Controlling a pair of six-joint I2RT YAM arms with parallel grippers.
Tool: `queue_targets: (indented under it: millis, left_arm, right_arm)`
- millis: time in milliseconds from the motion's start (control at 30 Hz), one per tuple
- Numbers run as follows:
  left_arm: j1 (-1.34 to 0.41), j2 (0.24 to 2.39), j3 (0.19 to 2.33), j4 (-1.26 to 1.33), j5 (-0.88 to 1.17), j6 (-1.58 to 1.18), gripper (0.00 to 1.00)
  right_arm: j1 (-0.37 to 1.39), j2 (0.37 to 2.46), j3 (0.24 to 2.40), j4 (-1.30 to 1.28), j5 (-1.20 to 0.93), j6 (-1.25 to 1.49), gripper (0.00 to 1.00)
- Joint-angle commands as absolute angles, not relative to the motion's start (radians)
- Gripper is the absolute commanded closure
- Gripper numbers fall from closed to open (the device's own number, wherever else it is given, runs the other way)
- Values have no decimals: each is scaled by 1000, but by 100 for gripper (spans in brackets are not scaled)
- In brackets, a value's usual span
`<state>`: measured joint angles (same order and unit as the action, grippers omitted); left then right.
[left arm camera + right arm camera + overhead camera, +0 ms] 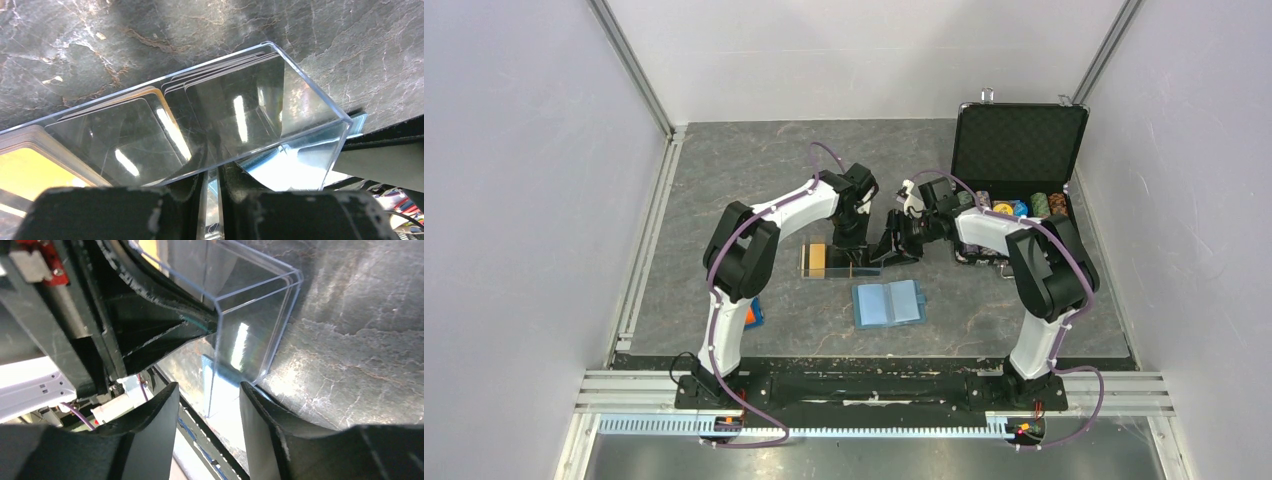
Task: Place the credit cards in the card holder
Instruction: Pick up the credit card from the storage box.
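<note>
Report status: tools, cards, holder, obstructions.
Left tool nearly shut at clear tray wall. Right tool open astride tray end. Credit cards in tray, card holder lies open. Holder unobstructed.

The top camera looked down from behind over the whole table (724, 180). Both wrist cameras faced the clear tray (315, 110) at close range.

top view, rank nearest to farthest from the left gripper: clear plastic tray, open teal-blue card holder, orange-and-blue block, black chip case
From the left gripper:
1. clear plastic tray, right under it
2. teal-blue card holder, toward the bases
3. orange-and-blue block, beside the left arm
4. black chip case, far right
</note>
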<state>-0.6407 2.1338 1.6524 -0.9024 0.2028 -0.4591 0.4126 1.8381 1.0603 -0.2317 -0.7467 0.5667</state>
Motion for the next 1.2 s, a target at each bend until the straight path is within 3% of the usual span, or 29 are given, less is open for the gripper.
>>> queue_targets:
  millis: [0,167,733,1167]
  left_arm:
    - [-641,2140,1674,-842,231,-452,85]
    - [-642,2124,1670,-825,243,-458,90]
    - [-641,2051,1678,-798,281,-488,93]
    - [-641,2030,1678,-789,313,-491,84]
  right_arm:
    - [417,1773,1032,-164,-819,599,47]
    - [416,1772,1027,-156,-819,603,41]
    - [415,1773,1022,-157,-819,603,39]
    - [415,1773,1021,-157,-817,602,39]
